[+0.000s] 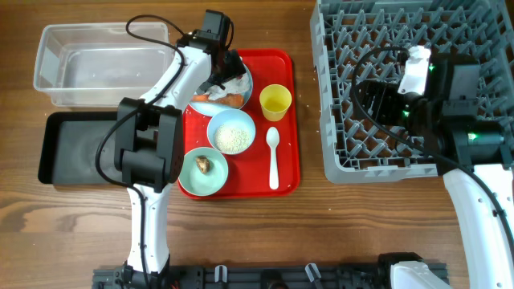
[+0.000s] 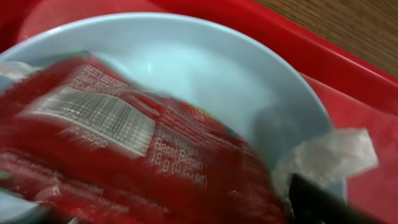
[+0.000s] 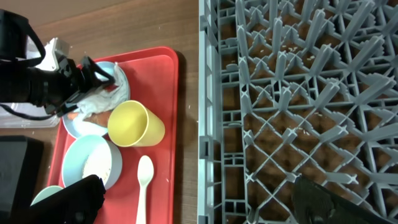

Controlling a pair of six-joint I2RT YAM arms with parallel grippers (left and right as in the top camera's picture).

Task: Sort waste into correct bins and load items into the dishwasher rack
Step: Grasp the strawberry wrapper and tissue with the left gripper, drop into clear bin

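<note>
The grey rack [image 1: 337, 152] is at the right of the worktop [image 1: 241, 233]. My right pincer [image 3: 194, 202] hangs above it with its two fingers wide apart and nothing between them. Left of the rack lies the red tray [image 1: 285, 172], and beyond that the clear tub [image 1: 88, 72] with the black tray [image 1: 72, 144] just in front of it.

At the back of the red tray is the pale blue plate [image 1: 247, 84], and my left pincer [image 1: 231, 71] is down over it. The red wrapper [image 2: 124, 143] fills my left wrist view, blurred, with one dark finger [image 2: 317, 199] at the edge. I cannot tell whether that pincer is clamped on it. The white tissue [image 2: 329, 155] and a carrot piece [image 1: 230, 99] lie on the plate too.

In front are the light blue bowl [image 1: 215, 120] holding rice [image 1: 233, 140] and the pale green bowl [image 1: 189, 183] holding a brown lump [image 1: 204, 164]. The yellow cup [image 1: 275, 102] stands upright beside the plate, and the white spoon [image 1: 272, 156] lies in front of the cup.
</note>
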